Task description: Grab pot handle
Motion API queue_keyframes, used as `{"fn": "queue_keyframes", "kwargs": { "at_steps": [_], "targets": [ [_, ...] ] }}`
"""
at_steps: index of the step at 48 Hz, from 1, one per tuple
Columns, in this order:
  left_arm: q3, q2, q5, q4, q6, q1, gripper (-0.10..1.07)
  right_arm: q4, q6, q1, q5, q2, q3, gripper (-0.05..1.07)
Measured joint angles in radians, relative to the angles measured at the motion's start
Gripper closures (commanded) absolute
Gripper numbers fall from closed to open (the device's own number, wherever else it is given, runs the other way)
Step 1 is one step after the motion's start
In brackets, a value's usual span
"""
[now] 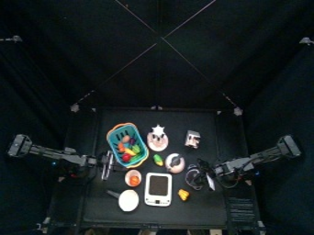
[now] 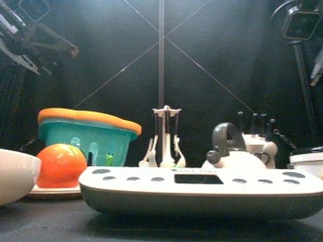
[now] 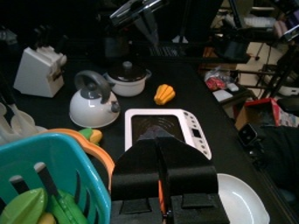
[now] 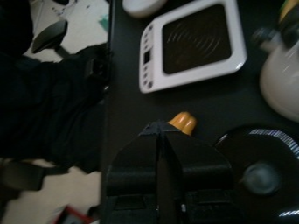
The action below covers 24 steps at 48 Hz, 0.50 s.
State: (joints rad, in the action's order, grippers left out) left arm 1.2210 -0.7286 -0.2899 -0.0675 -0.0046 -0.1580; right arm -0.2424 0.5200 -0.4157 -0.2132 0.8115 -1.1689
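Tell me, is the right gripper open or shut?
Shut: in the right wrist view the right gripper shows its jaws together, nothing between them.

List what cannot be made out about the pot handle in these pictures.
- Top view: the pot handle is too small and dark to pick out beside the right gripper.
- Right wrist view: the pot is blurred and cut off by the picture's edge; no handle can be told.
- Front view: the pot is cut off by the picture's right edge; no handle can be told.

Overhead, table-level front, two wrist views
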Motion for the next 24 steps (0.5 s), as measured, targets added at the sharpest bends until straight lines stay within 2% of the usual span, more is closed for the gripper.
{"fn": "queue_keyframes", "kwargs": {
  "at_steps": [6, 13, 24],
  "targets": [
    [0.0, 0.009, -0.002, -0.005, 0.0, -0.002, 0.94, -0.014, 0.153, -0.064, -0.031, -0.003, 0.003, 0.98],
    [0.0, 0.011, -0.002, -0.008, 0.0, -0.002, 0.87, 0.008, 0.288, -0.086, -0.083, -0.014, 0.011, 0.95],
    [0.0, 0.011, -0.002, -0.018, 0.0, -0.002, 0.81, 0.156, 0.509, -0.086, -0.25, -0.023, 0.084, 0.94]
  ]
}}
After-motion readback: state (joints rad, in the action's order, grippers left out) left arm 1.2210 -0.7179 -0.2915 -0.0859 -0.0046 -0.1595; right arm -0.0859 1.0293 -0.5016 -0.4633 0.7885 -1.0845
